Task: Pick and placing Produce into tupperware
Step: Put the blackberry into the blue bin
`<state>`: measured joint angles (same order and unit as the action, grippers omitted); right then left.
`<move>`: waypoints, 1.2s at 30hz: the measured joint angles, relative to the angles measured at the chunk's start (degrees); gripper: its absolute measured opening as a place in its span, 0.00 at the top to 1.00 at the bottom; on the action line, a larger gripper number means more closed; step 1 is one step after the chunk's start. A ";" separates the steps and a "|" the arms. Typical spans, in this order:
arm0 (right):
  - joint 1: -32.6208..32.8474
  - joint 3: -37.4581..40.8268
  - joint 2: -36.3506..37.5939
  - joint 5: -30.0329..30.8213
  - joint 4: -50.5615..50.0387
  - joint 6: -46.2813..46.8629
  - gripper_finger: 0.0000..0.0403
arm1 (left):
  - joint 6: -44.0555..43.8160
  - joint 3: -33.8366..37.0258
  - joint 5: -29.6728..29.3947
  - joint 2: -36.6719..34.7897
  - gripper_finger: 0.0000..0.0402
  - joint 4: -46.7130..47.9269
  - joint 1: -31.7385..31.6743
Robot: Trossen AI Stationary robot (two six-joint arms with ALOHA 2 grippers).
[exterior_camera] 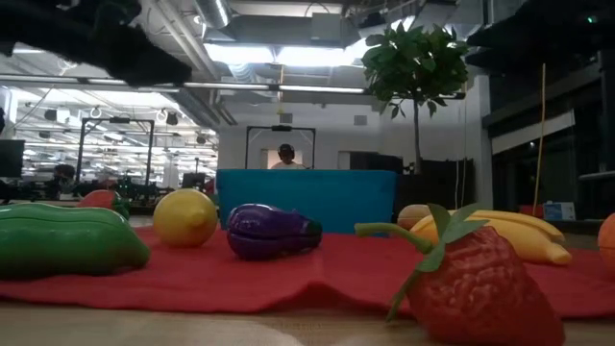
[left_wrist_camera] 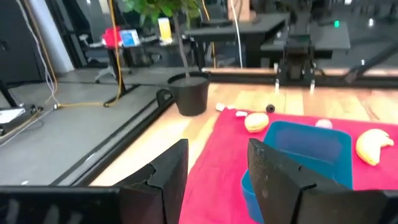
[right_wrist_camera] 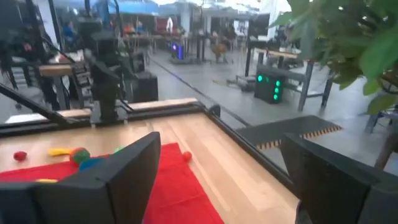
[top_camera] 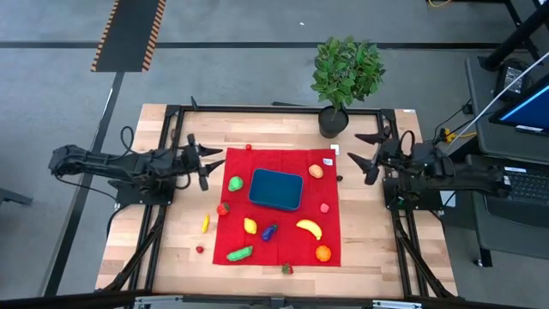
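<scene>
High view: both arms parked off the red cloth [top_camera: 279, 249], tupperware [top_camera: 275, 189] empty at its centre.
Left gripper [top_camera: 206, 165] hangs over bare wood at the cloth's left edge, fingers parted with nothing between them. A yellow piece [top_camera: 205, 224] and a small red piece [top_camera: 200, 250] lie on the wood left of the cloth. On the cloth, a green piece [top_camera: 235, 183] sits just left of the teal container, with a strawberry [top_camera: 223, 208], a lemon [top_camera: 250, 226], a green cucumber [top_camera: 239, 253] and a purple eggplant [top_camera: 269, 231] toward the near side. A banana [top_camera: 309, 227] and an orange [top_camera: 322, 253] lie further right; another orange piece [top_camera: 316, 171] rests near the container's far right corner. The potted plant [top_camera: 346, 73] stands at the table's far edge. Right gripper [top_camera: 366, 153] waits beyond the cloth's right edge, fingers spread wide, empty.
</scene>
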<state>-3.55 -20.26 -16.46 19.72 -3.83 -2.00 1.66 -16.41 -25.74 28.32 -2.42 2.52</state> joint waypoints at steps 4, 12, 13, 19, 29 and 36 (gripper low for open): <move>0.00 -5.95 -6.31 0.14 -5.74 -0.04 0.18 | -0.03 -6.20 0.15 7.79 0.60 4.91 0.00; 0.00 -20.46 -15.80 0.19 -21.97 -1.34 0.18 | -1.28 -19.58 0.18 22.69 0.63 18.99 -0.02; 0.00 -21.29 -16.47 0.19 -22.75 -1.31 0.18 | -1.28 -20.94 0.18 24.17 0.64 20.19 -0.04; 0.00 -21.62 -18.30 0.16 -26.96 -1.20 0.18 | -1.17 -25.77 0.15 29.21 0.65 24.02 -0.04; 0.02 -21.57 -22.41 -5.39 -35.54 6.70 0.18 | -5.96 -26.01 0.15 29.55 0.65 28.33 -0.04; 0.02 -21.46 -26.20 -7.35 -38.91 7.77 0.18 | -9.01 -26.01 1.68 29.55 0.67 30.49 -0.02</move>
<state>-3.53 -41.71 -42.66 12.36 -42.74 5.77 -7.34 -42.41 -24.05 57.87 28.08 2.50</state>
